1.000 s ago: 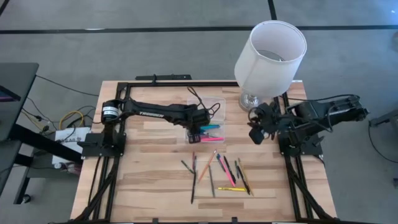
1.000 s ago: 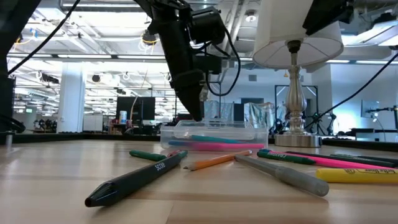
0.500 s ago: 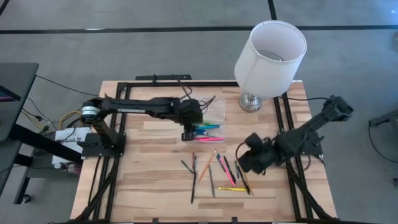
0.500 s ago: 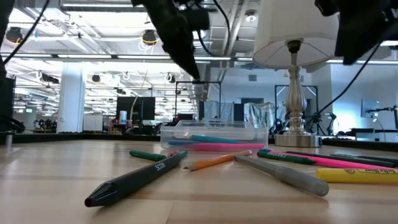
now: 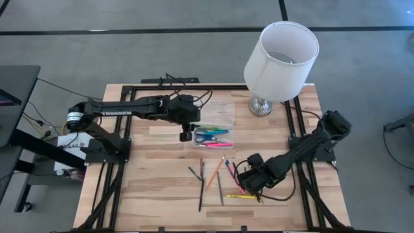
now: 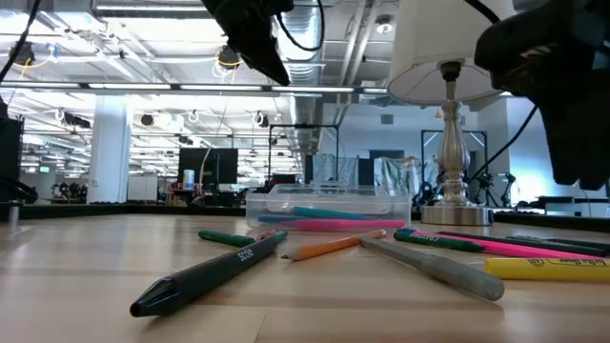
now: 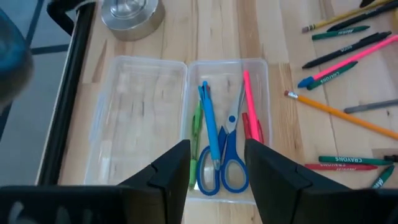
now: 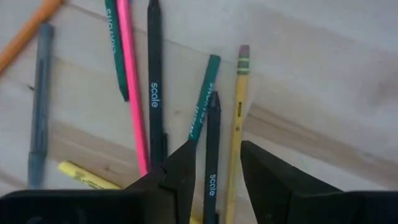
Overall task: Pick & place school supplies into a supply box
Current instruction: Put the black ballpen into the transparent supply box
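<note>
The supply box point(image 7: 227, 81) is a clear shallow case that lies open on the table. Its tray holds blue-handled scissors point(image 7: 225, 165), a blue pen point(image 7: 210, 130), a green pen and a pink marker, and its lid point(image 7: 140, 118) lies flat beside it. My left gripper point(image 7: 217, 171) hangs open and empty above the box's left side point(image 5: 213, 123). Several pens, pencils and markers point(image 5: 223, 178) lie loose on the wood nearer the front. My right gripper point(image 8: 221, 177) points down over them, open, with a black pen point(image 8: 212, 155) below the gap. It touches nothing.
A white-shaded lamp point(image 5: 281, 55) stands at the far right corner, its metal base point(image 7: 130, 15) just beyond the box. A yellow pencil point(image 8: 236, 124), a green crayon point(image 8: 204, 99) and a pink marker point(image 8: 134, 93) lie close around the black pen. Black frame rails point(image 5: 304, 188) run along both table sides.
My left gripper has risen from the box. My right gripper has swung from beside the lamp base toward the near edge, sunk over the loose pens, and turned until it points down.
</note>
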`<state>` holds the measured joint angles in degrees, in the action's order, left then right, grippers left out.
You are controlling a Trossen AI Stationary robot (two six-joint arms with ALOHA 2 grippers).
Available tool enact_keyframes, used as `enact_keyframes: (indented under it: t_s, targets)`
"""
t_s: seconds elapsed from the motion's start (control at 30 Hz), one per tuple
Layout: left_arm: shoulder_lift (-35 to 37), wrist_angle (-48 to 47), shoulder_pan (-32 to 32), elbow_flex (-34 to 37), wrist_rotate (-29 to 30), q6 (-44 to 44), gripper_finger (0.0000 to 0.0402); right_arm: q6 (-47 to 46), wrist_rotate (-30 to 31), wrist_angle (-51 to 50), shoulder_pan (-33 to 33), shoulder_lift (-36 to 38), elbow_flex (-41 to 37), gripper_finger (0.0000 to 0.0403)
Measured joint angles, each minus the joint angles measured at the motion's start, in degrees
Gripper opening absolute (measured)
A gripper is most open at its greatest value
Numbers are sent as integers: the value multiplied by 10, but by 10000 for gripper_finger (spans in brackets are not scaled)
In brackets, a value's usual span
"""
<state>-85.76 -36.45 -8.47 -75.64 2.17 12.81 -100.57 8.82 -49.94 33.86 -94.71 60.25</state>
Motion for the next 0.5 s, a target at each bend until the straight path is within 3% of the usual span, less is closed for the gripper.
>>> enact_keyframes:
  t_s: [0.5]
  targets:
    - [-1,-2,-3,0,-2,10,148,17,4,115,-46,-3,-37,118]
